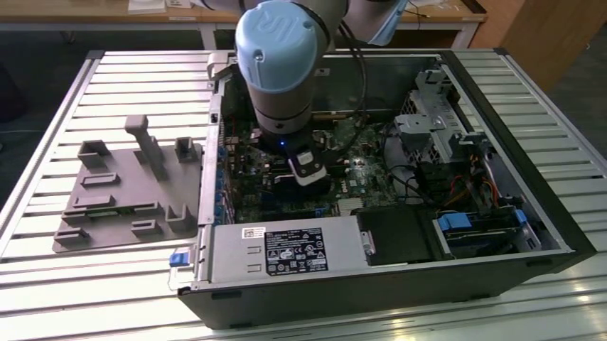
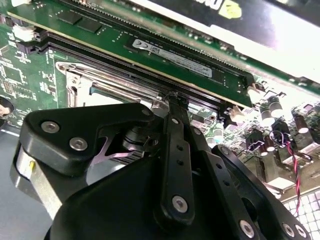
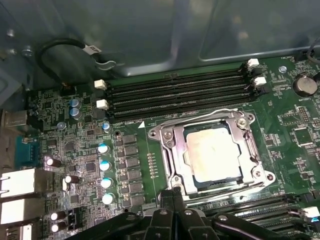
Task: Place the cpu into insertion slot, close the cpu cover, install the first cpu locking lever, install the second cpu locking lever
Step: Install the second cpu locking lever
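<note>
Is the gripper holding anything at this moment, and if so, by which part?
It cannot be told. The gripper sits at the edge of the cpu cover, which lies closed over the cpu, but its fingertips' grasp is hidden.

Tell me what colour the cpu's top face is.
Pale grey-silver, with a faint yellowish tint. The cpu shows best in the first wrist view, seated inside the silvery cpu cover.

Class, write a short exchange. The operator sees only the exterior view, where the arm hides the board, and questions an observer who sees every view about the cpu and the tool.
Operator: The arm blocks my view of the socket. Is the cpu seated?
Observer: Yes. In the first wrist view, the cpu lies flat in the insertion slot, framed by the cpu cover.
Operator: Where is the tool?
Observer: The tool sits at the cover's edge. I cannot tell whether it touches.
</note>
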Controlling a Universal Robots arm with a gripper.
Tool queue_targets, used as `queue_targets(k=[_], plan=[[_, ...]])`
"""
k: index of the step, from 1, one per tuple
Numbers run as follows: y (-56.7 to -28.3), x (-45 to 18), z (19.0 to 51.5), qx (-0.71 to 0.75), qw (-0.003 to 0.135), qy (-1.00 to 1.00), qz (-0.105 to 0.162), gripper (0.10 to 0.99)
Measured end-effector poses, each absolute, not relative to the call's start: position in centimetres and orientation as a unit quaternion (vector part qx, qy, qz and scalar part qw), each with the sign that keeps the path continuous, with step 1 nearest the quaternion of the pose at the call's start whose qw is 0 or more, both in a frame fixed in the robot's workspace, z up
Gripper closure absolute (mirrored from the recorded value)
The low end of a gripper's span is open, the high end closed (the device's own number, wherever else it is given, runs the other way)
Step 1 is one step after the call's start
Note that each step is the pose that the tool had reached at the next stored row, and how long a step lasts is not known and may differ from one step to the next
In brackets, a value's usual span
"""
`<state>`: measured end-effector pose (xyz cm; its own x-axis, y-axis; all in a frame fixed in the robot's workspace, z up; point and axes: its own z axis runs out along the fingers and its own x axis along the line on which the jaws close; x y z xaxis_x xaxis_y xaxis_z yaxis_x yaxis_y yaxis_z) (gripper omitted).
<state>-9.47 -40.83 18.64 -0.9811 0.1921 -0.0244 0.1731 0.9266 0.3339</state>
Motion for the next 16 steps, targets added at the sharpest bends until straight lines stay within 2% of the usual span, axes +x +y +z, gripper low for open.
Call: queue_targets(k=[8,16], plan=[[-40.7,-9.9,18.8,0.093,0.029,0.981,0.168,0.98],[-40.7,-9.9,20.9,0.093,0.03,0.982,0.16,0.98]])
